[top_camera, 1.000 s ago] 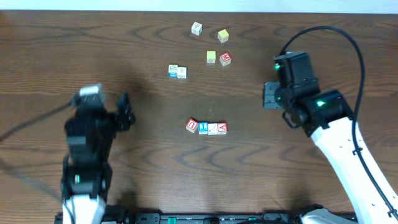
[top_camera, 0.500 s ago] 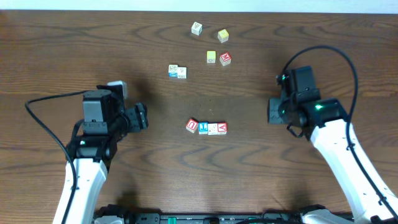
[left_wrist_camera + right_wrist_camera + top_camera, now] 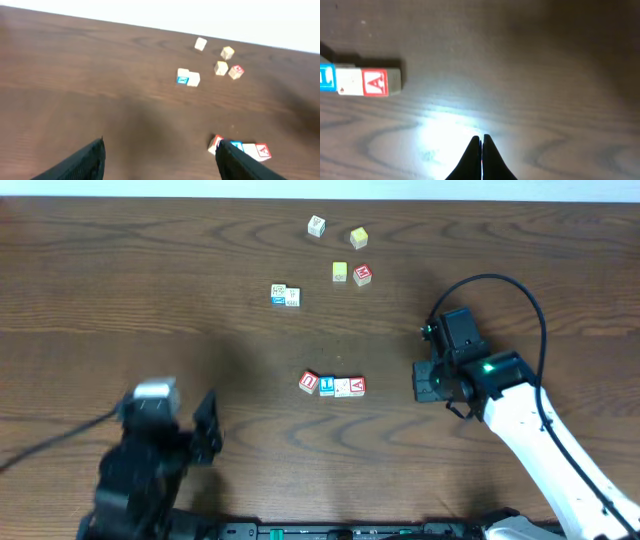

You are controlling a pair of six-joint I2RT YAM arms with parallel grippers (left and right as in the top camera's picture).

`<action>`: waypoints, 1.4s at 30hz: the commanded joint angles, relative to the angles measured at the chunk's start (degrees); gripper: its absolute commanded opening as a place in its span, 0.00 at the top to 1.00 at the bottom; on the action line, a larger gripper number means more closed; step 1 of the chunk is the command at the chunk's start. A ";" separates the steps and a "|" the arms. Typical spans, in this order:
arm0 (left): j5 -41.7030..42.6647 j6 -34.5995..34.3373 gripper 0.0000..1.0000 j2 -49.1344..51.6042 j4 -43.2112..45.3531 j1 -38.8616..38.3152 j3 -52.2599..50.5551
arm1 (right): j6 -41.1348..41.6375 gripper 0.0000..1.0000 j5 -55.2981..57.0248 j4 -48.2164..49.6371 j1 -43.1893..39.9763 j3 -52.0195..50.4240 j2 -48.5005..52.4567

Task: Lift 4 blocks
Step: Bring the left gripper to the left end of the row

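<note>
Cutting off the left end of the row in the right wrist view, showing only the red-bordered block (image 3: 375, 82) and part of its neighbours. Blurring the left arm (image 3: 140, 470) overhead. Leaving the four blocks (image 3: 332, 385) touching in a row on the table (image 3: 120, 270), unheld. Spreading the left gripper (image 3: 160, 155) wide, empty. Pinching the right gripper (image 3: 481, 145) fully together, nearer the row than before; pulling the left back.

Red "A" on red-bordered block (image 3: 375, 82)
</note>
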 commanded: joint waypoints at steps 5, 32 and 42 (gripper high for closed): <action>-7.06 -6.49 0.33 -4.66 -3.19 -1.53 0.17 | 4.09 0.99 1.99 -5.75 0.85 0.00 -14.01; 4.15 -1.90 0.93 42.62 20.15 -2.34 -3.85 | 3.85 0.99 5.11 6.10 0.81 -2.36 0.94; 11.69 -1.03 0.93 42.64 18.51 -2.34 -4.02 | 3.89 0.99 -3.45 13.00 0.79 -7.65 0.94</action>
